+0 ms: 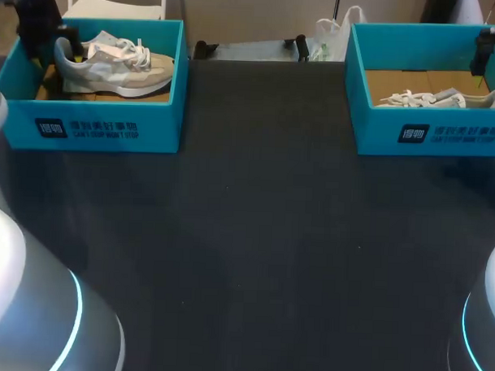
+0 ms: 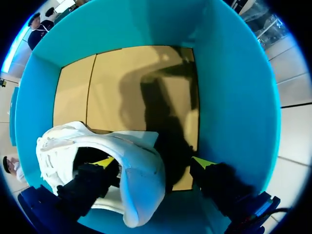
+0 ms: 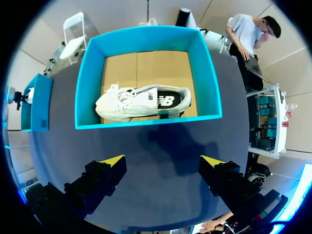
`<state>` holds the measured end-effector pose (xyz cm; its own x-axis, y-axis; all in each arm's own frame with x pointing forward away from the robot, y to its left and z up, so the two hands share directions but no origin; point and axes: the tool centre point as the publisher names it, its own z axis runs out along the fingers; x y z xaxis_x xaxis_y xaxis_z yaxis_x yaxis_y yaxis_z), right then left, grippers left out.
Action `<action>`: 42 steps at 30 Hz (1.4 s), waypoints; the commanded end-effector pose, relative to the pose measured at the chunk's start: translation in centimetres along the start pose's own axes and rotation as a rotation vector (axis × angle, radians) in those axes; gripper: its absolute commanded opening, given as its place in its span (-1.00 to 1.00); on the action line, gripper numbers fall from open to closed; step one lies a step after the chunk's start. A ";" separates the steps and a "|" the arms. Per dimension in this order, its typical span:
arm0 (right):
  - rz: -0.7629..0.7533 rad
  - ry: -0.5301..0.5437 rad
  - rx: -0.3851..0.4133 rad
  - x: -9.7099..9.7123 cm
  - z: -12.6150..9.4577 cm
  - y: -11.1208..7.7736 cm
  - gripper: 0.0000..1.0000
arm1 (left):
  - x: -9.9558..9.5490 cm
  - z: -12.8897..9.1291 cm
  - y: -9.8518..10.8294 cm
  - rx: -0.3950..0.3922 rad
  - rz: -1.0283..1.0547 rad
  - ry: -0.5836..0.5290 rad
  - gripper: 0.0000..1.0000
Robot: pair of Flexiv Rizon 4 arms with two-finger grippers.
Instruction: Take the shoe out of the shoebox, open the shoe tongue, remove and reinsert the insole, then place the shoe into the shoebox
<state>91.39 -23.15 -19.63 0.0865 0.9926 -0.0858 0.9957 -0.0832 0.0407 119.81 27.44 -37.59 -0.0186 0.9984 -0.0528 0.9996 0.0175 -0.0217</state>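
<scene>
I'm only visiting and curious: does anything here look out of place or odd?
Nothing looks spilled or damaged. One oddity: in the left shoebox, the left gripper has one finger tucked inside the opening of the shoe, the other outside its heel, not touching.

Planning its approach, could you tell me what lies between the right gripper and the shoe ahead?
In the right wrist view, bare table and the shoebox's near wall separate the right gripper from the shoe.
</scene>
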 end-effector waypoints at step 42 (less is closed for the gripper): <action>0.001 -0.001 -0.002 0.0 0.0 -0.1 1.00 | 2.1 -7.8 0.5 -0.056 -0.064 -0.009 -1.00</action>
<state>91.39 -23.15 -19.63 0.0864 0.9926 -0.0858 0.9957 -0.0832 0.0407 121.01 29.83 -32.71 -0.0840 0.9943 -0.0653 0.9957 0.0864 0.0342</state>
